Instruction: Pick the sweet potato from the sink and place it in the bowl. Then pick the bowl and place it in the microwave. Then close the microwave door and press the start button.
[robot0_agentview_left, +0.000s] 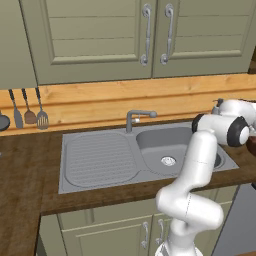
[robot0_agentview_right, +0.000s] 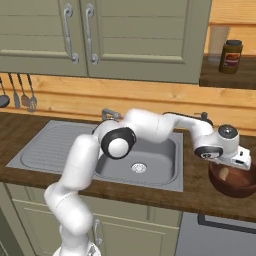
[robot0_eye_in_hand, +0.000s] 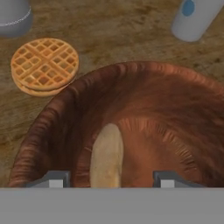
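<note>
Sweet potato (robot0_eye_in_hand: 106, 155) lies inside the bowl (robot0_eye_in_hand: 175, 109), between the claw (robot0_eye_in_hand: 111, 178) tips, which stand apart (looks released, no grip). Bowl sits on the tabletop (robot0_eye_in_hand: 109, 30); waffle (robot0_eye_in_hand: 44, 65) at its 10 o'clock. Sink (robot0_agentview_left: 150, 145) has no potato. Step one looks done; bowl to microwave, door, start remain.

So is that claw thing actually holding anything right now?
No. The gripper has its jaws spread apart, and the sweet potato lies loose between them inside the bowl.
</note>
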